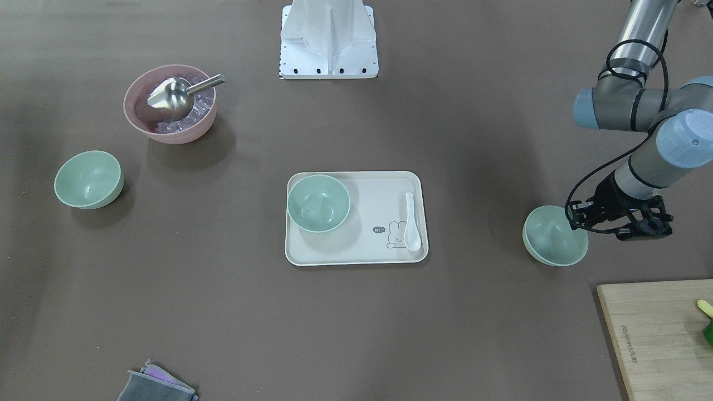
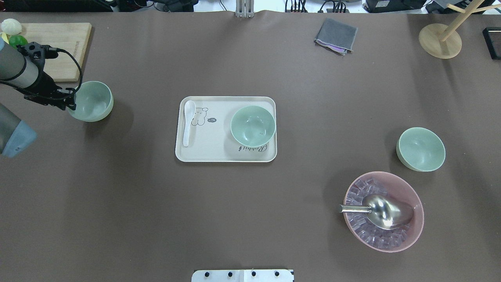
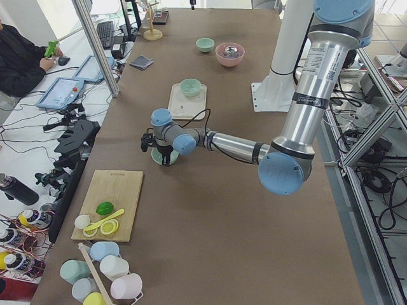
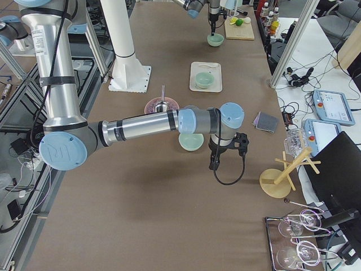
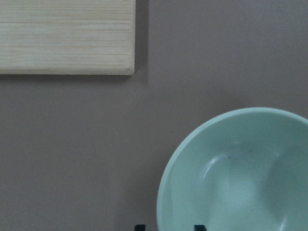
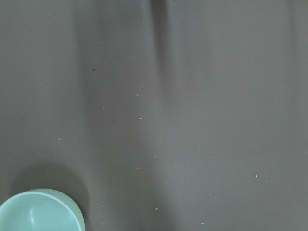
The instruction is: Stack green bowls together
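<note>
The left claw (image 2: 72,103) is at the rim of the first green bowl (image 2: 94,101), which stands on the counter (image 2: 250,219) near the cutting board (image 2: 66,39). Its fingertips (image 5: 198,228) are apart, one on each side of the rim. The second green bowl (image 2: 252,125) stands upright on the cream tray (image 2: 219,152). The third green bowl (image 2: 420,149) stands beside the pink ice bowl (image 2: 415,229). The right claw (image 4: 214,159) hangs near it; it is open.
</note>
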`<move>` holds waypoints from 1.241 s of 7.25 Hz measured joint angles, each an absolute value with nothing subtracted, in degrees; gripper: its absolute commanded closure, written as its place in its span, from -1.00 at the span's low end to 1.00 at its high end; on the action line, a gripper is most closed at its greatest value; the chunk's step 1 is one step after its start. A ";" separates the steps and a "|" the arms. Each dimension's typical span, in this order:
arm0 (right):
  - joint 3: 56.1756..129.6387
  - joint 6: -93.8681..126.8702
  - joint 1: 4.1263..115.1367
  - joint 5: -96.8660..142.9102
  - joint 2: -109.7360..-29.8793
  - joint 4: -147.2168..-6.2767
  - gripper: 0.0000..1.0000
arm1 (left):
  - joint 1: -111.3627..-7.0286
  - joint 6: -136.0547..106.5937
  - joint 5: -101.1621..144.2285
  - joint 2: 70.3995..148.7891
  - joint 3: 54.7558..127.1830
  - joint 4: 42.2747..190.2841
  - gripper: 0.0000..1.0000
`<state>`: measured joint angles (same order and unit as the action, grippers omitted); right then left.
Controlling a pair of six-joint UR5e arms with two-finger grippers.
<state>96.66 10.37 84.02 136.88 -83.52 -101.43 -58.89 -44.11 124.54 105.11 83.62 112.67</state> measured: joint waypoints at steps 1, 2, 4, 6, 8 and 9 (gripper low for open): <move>96.66 10.36 84.02 136.86 -83.51 -101.43 -1.00 | -58.89 -44.12 124.54 105.11 83.60 112.68 0.59; 96.66 10.34 84.02 136.85 -83.50 -101.43 -1.00 | -58.89 -44.12 124.54 105.12 83.60 112.68 0.65; 96.68 10.36 84.02 136.87 -83.51 -101.44 -1.00 | -58.89 -44.12 124.54 105.15 83.61 112.68 0.77; 96.63 10.32 84.02 136.85 -83.56 -101.45 -1.00 | -58.94 -44.14 124.54 105.22 83.74 112.67 1.00; 96.61 10.24 84.02 136.74 -83.51 -101.43 -1.00 | -59.54 -44.14 124.70 105.40 84.02 112.66 1.00; 96.59 10.17 84.02 136.73 -83.48 -101.43 -1.00 | -60.25 -43.90 125.05 105.58 84.12 112.50 1.00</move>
<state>96.59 10.17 84.02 136.73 -83.48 -101.43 -60.25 -43.90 125.05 105.58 84.12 112.50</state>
